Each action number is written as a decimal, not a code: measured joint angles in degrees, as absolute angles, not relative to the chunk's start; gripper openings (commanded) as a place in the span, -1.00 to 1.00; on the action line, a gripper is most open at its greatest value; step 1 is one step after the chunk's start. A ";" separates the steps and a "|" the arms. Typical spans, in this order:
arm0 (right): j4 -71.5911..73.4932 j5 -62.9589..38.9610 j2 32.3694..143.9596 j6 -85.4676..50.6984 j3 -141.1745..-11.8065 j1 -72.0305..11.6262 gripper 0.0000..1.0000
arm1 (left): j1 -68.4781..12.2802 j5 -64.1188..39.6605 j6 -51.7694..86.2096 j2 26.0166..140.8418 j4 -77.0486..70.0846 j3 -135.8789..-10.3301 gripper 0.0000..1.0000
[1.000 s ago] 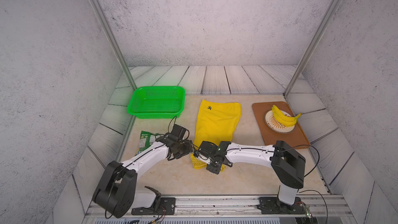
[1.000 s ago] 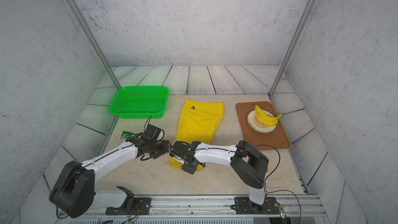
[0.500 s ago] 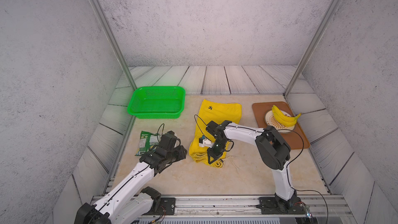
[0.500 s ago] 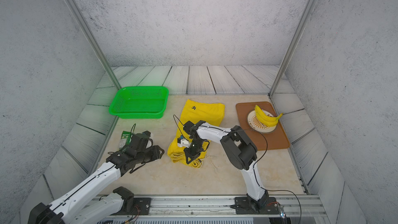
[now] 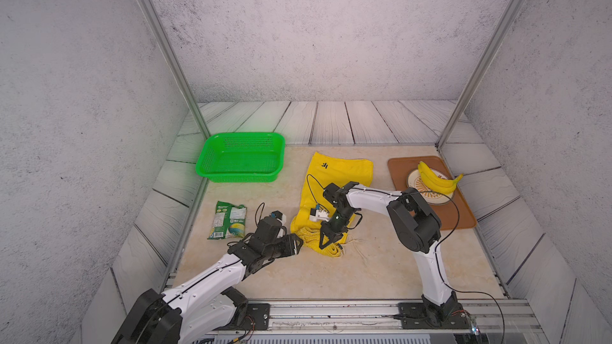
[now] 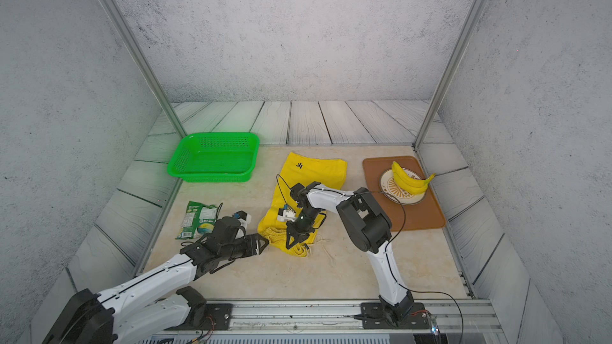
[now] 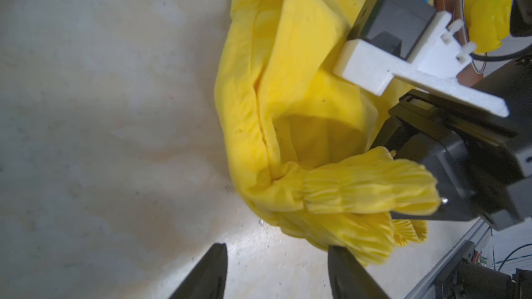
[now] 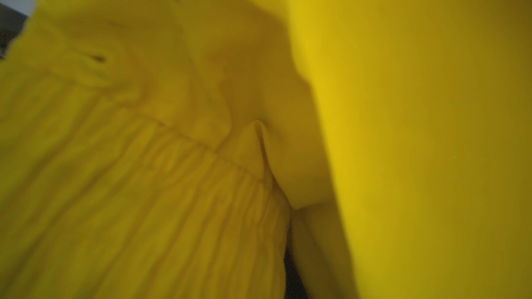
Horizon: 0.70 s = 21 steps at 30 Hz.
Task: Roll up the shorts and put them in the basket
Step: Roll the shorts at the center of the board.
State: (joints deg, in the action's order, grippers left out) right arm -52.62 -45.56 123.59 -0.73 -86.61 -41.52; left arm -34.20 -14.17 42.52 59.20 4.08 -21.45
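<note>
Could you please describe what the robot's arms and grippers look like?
The left arm and right arm are white links with bulky black joints. The left gripper and right gripper are black, with tapered fingers. White brackets carry dark wrist cameras, and thin black cables loop alongside.

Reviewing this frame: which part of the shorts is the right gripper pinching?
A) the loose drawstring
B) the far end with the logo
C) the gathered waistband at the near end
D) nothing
C: the right gripper is shut on the gathered waistband of the shorts, plain in the left wrist view; the logo end lies flat beyond it.
</note>
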 measured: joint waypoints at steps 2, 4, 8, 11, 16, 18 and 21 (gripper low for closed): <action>-52.18 -45.76 123.59 -0.95 -86.50 -41.34 -1.00 | -34.22 -13.26 42.50 61.60 1.65 -21.50 0.27; -51.57 -46.19 123.59 -1.30 -86.28 -40.91 -1.00 | -34.22 -12.19 42.52 64.25 -0.34 -21.67 0.30; -50.17 -47.31 123.59 -1.98 -85.76 -40.07 -0.93 | -34.26 -10.00 42.59 69.36 -3.40 -23.07 0.36; -49.10 -48.18 123.59 -2.42 -85.52 -39.31 -0.89 | -34.26 -7.79 42.96 72.75 -5.80 -24.40 0.37; -47.57 -49.30 123.66 -2.98 -85.01 -38.35 -0.92 | -34.24 -5.91 43.92 76.69 -12.08 -24.71 0.35; -46.78 -50.24 123.66 -3.27 -84.38 -37.93 -0.95 | -34.22 -5.76 44.16 76.62 -13.65 -24.58 0.21; -45.52 -51.75 123.66 -4.21 -83.35 -37.30 -0.98 | -34.17 -5.87 44.60 73.87 -14.37 -23.70 -0.33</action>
